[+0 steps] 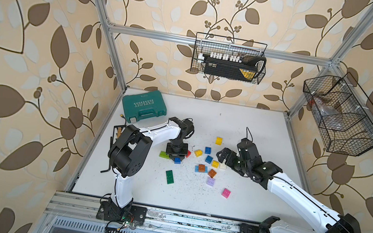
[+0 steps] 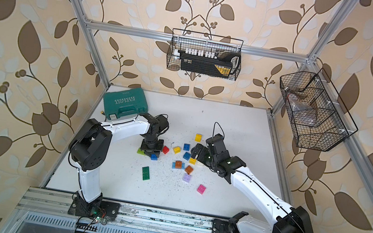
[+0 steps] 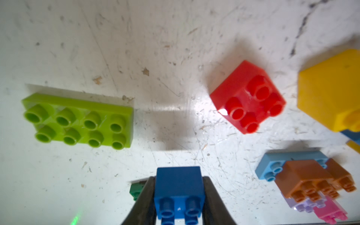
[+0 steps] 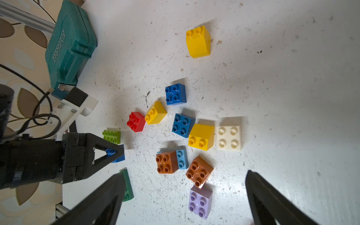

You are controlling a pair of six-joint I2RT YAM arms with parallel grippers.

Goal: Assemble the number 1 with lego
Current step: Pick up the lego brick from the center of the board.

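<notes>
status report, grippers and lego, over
Left gripper shut on blue brick. Right gripper open, empty. Lime plate and red brick close by, not touching.

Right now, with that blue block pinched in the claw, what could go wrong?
The left gripper is shut on the blue brick by its smooth sides; it might slip or twist when lifted. The lime plate and red brick lie close, so a swing could knock them. The open right gripper hovers nearby; the arms might bump.

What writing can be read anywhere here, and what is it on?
"EXPLOIT", with a row of chevrons: on the lid of the teal case, upside down in both top views.
Smaller print on that lid: too small to read.
Yellow label on the black box in the wire basket: too blurred.
</notes>
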